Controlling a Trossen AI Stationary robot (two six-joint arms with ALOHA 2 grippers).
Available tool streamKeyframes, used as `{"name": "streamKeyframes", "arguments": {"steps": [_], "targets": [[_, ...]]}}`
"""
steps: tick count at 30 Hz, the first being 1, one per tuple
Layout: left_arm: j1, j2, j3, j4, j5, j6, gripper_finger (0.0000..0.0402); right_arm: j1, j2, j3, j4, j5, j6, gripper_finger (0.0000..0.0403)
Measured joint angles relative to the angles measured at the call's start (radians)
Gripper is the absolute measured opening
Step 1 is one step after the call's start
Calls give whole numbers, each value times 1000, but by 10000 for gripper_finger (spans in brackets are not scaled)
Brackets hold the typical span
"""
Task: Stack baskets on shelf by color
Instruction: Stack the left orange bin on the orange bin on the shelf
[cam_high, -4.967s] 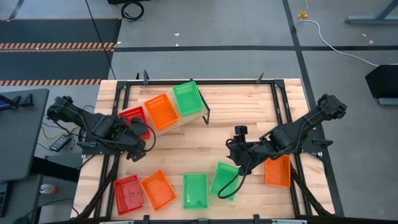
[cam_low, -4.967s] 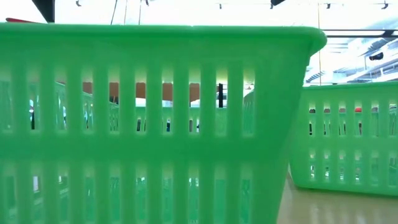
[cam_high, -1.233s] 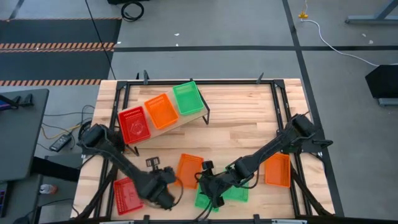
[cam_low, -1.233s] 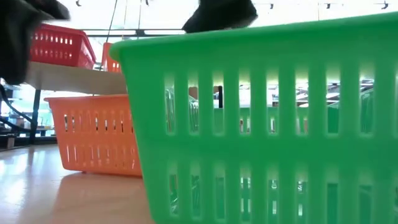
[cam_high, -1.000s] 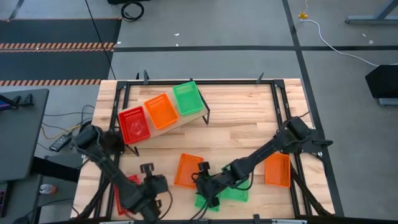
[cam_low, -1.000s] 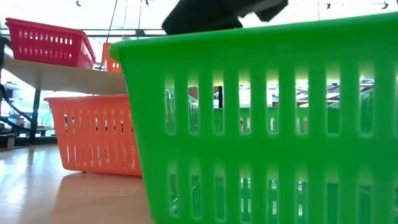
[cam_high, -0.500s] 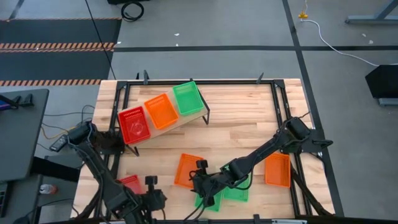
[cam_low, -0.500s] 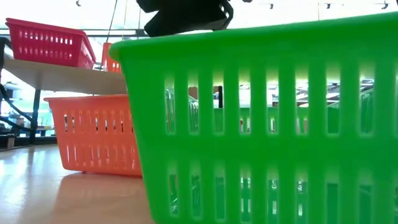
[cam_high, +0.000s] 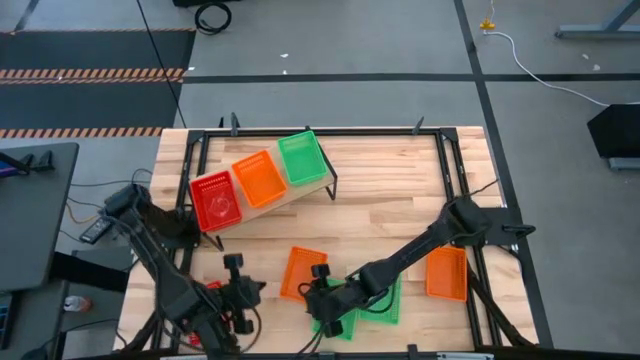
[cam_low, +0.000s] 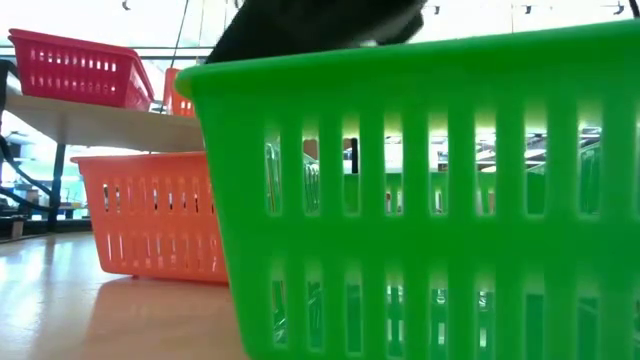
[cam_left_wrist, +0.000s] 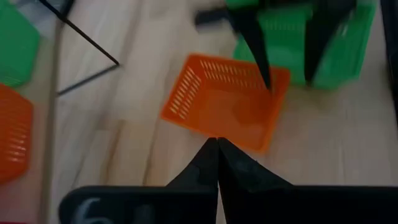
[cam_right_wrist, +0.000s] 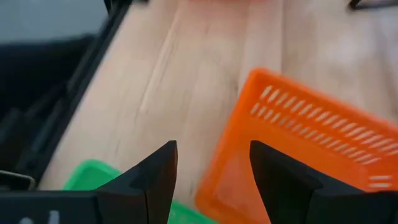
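Note:
The shelf (cam_high: 300, 192) carries a red basket (cam_high: 215, 200), an orange one (cam_high: 260, 178) and a green one (cam_high: 301, 158). A loose orange basket (cam_high: 300, 270) sits on the table beside two overlapping green baskets (cam_high: 375, 305). My right gripper (cam_high: 316, 297) is open above where these meet. In the right wrist view (cam_right_wrist: 214, 165) its fingers frame the orange basket (cam_right_wrist: 305, 146) and a green corner (cam_right_wrist: 93, 177). My left gripper (cam_high: 250, 297) is shut (cam_left_wrist: 216, 146) and holds nothing. It hovers left of the orange basket (cam_left_wrist: 224, 109), above a red basket (cam_high: 210, 288).
Another orange basket (cam_high: 447, 273) lies near the table's right edge. The black frame rails (cam_high: 190, 165) run along the table's sides. Bare slatted tabletop (cam_high: 390, 210) stretches between the shelf and the loose baskets. In the low view a green basket (cam_low: 430, 200) fills the foreground.
My left gripper has moved from beside the shelf toward the table's near edge, and now hangs over the red basket. My right gripper has crept leftward over the green baskets toward the orange one. The shelf baskets have stayed where they were, but the loose orange basket and the two green ones have moved.

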Motion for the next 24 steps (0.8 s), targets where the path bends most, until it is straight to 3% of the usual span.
{"name": "streamKeyframes", "arguments": {"steps": [4,12,16,24], "targets": [[17,-90,-29,36,-37,32,4,0,68,131,-119,23,1,208],[64,-313,-299,434,30,161,4,-8,197,356,-376,57,86,208],[74,-388,-406,583,49,211,4,-22,243,392,-424,42,98,208],[71,-420,-435,615,33,216,8,-46,247,394,-453,2,108,204]]}}
